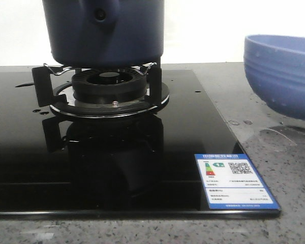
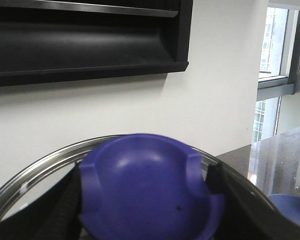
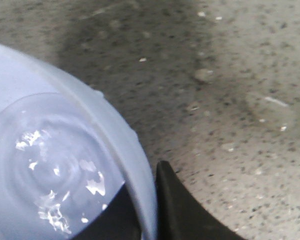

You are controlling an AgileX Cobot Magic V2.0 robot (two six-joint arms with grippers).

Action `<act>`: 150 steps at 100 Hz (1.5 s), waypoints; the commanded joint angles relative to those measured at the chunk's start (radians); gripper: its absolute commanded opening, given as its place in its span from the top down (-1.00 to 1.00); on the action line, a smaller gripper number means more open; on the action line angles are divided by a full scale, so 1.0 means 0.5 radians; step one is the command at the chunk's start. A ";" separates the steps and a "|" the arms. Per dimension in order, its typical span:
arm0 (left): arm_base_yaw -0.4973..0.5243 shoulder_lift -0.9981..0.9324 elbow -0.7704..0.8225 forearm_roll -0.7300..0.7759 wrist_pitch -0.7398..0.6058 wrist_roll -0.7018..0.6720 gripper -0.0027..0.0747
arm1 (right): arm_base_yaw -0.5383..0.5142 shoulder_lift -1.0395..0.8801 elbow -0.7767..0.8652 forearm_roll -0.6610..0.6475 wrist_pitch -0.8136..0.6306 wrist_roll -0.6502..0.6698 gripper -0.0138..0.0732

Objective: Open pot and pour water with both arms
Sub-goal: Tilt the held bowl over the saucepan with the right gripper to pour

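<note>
Pot [image 1: 105, 31] sits on the burner trivet [image 1: 104, 81] of the black glass hob [image 1: 91, 168], stubby holed handle end facing the front camera; its top is cropped there, so I can't confirm from that view that the lid is off. Left pincer [image 2: 145, 200] is clamped on the lid's blue knob [image 2: 147, 190], dark fingers [image 2: 65, 205] on either side, with the steel lid rim [image 2: 35, 170] arcing around it; wall and shelf behind suggest the lid is held up in the air, but I can't tell how far from the pot. Right pincer [image 3: 147, 210] pinches the rim of the lighter blue bowl [image 1: 282, 73], one finger [image 3: 185, 215] outside the wall, the other inside. Water [image 3: 55, 180] glints in the bottom of the bowl; drops and a small puddle [image 1: 274, 137] lie on the speckled tabletop [image 1: 274, 203] below. My read: the pour into the pot comes next. Bring the bowl over the pot mouth before tilting, tilt slowly, and keep the lid clear of the path; the rim pinch looks marginal with sloshing water. Only the right wrist view shows the water in the bowl, only the left wrist view shows the lid, and only the front view shows pot and bowl well apart.
</note>
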 commanded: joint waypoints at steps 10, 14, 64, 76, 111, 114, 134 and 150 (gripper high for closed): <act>0.006 -0.006 -0.062 -0.127 -0.106 -0.019 0.21 | -0.007 -0.080 -0.304 0.112 0.186 -0.045 0.79; 0.006 -0.006 -0.062 -0.127 -0.115 -0.019 0.21 | 0.002 -0.075 -0.385 0.112 0.244 -0.045 0.79; 0.006 -0.002 -0.062 -0.154 -0.144 -0.019 0.21 | 0.642 0.547 -2.029 -0.240 0.671 0.141 0.78; 0.006 -0.002 -0.062 -0.162 -0.144 -0.019 0.21 | 0.834 0.756 -2.385 -0.480 0.655 0.171 0.78; 0.002 -0.002 -0.062 -0.181 -0.127 -0.019 0.21 | 1.156 1.091 -2.781 -0.923 0.246 0.224 0.78; -0.003 -0.002 -0.062 -0.181 -0.127 -0.019 0.21 | 1.176 1.097 -2.781 -0.995 0.197 0.247 0.78; -0.077 -0.002 -0.062 -0.181 -0.131 -0.019 0.21 | 1.312 1.118 -2.781 -1.393 -0.008 0.324 0.78; -0.078 -0.002 -0.062 -0.181 -0.131 -0.019 0.21 | 1.398 1.143 -2.781 -1.664 -0.098 0.381 0.78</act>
